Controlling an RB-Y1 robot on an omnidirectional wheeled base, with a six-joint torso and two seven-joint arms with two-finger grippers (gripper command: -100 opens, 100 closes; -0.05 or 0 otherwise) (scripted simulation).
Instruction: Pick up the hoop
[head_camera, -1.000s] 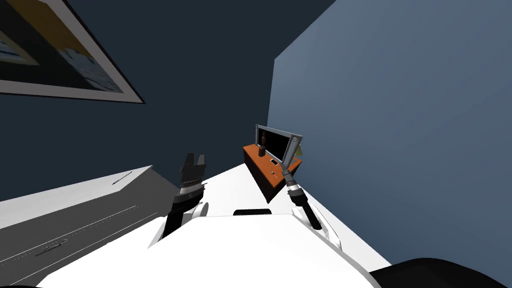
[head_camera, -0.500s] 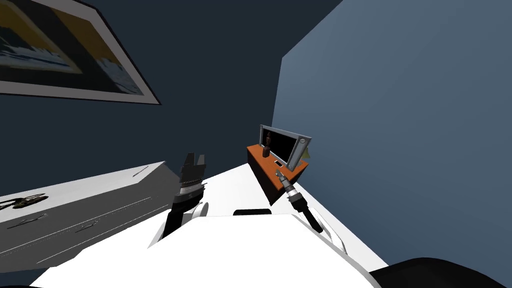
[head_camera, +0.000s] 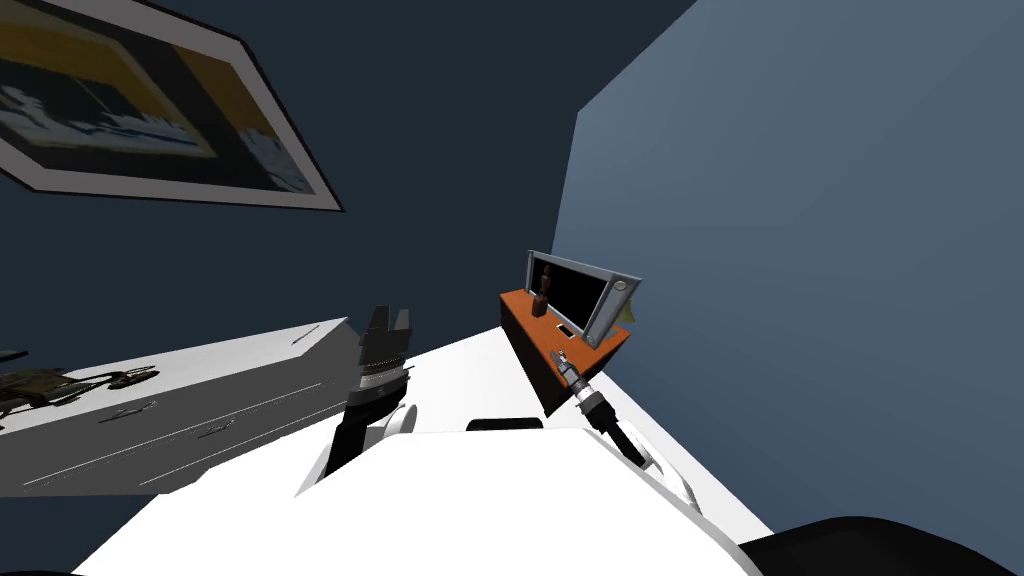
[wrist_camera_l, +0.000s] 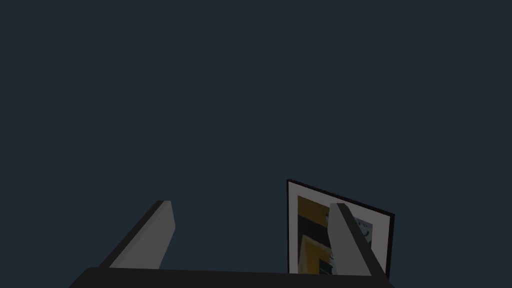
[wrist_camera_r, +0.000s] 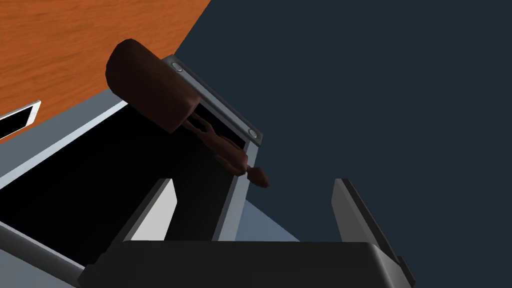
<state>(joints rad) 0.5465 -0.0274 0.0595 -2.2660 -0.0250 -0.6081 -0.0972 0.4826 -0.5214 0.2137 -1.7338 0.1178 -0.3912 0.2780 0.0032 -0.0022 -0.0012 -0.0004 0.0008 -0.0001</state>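
- hoop: cannot tell where it lies from these views, so no read on its long axis or which way it points.
- right gripper (wrist_camera_r: 252, 197): fingers apart, nothing between them. The arm is stretched forward to the near end of the TV stand (head_camera: 540, 365), an orange-brown wood-grain cabinet in the room corner.
- TV (wrist_camera_r: 90, 175): grey frame, black screen, standing on the stand's top towards the blue wall.
- figurine (wrist_camera_r: 150, 92): dark brown, with a blocky base on the wood just in front of the screen and a slim body rising from it. It is upright in the head view, ahead of the right fingers and apart from them.
- flat device (wrist_camera_r: 17, 120): small, white rim, dark face. It lies flat on the stand's top, between the figurine and the right gripper in the head view.
- left gripper (head_camera: 388, 322): pointing upward near the end of the dresser, fingers apart and empty.
- dresser (head_camera: 200, 410): white, long, with drawers and thin handles, set along the dark wall. There are dark items (head_camera: 60, 385) on its top at the far end, too small to identify.
- framed picture (head_camera: 150, 110): on the dark wall above the dresser, with a pale border and yellow and dark blue inside.
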